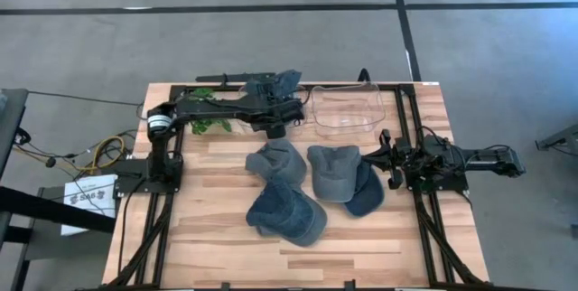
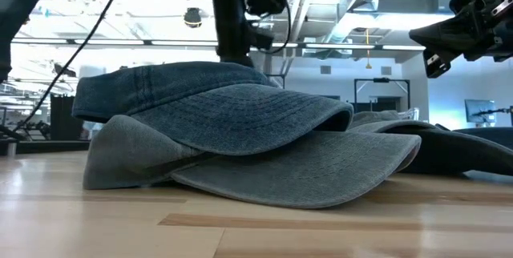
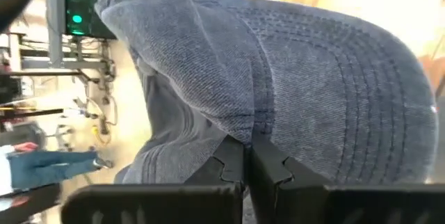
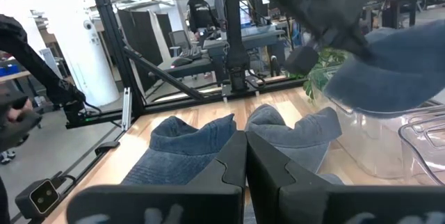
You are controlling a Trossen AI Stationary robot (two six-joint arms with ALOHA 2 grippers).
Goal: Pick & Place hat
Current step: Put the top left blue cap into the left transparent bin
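Wooden table (image 1: pixel 217 237), soft denim hats (image 1: pixel 287 211).

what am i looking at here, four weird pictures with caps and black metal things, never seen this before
It is a robot with two dark arms at a wooden table, filmed by four cameras at once. One looks straight down, one sits at table height, and one rides on each wrist. The left gripper is shut on a denim cap, held in the air beside a clear plastic bin at the far edge. The right gripper is shut and empty, waiting at the right side. A pile of caps lies mid-table, and a green plant sits under the left arm.
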